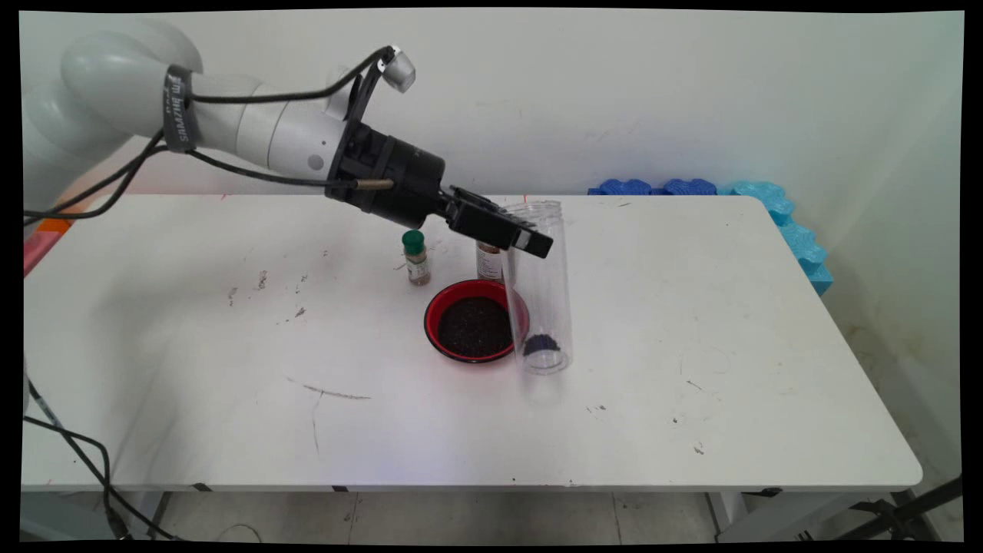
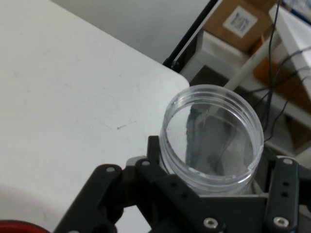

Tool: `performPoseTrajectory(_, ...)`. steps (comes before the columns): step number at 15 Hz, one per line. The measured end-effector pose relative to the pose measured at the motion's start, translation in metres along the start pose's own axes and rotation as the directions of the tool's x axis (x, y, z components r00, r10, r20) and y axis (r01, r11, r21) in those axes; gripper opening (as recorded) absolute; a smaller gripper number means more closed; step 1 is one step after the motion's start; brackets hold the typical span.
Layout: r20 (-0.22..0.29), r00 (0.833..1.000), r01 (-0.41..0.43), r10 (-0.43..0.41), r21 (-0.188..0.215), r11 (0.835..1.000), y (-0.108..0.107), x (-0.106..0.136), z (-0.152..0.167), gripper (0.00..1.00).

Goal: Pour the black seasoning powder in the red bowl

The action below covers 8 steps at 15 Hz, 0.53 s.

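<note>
The black two-finger gripper (image 1: 530,234) reaches in from the left, angled downward, and its fingers are closed around the upper part of a tall clear plastic cylindrical jar (image 1: 539,288). The jar stands upright on the white table (image 1: 691,369), its mouth open, with a small heap of dark blue material (image 1: 543,345) at its bottom. In the hand view the jar's (image 2: 211,133) threaded rim sits between the gripper's (image 2: 209,194) linkage arms. Just left of the jar, touching or nearly so, lies a red bowl filled with dark granules (image 1: 474,326). Behind the bowl stand a small green-capped spice bottle (image 1: 415,256) and a second small labelled bottle (image 1: 489,263), partly hidden by the gripper.
</note>
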<state>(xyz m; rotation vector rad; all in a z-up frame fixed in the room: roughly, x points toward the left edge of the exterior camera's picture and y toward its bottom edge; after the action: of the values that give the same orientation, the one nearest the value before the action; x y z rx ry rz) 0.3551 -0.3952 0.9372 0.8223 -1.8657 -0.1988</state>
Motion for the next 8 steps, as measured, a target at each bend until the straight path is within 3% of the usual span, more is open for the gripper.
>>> performPoseTrajectory(3, 0.024, 0.989, -0.144, 0.144, 0.015, 0.989, 0.005, 0.004, 0.004, 0.00)
performPoseTrajectory(8, 0.068, 0.945, -0.323, 0.321, 0.021, 0.946, 0.013, 0.007, 0.014, 0.00)
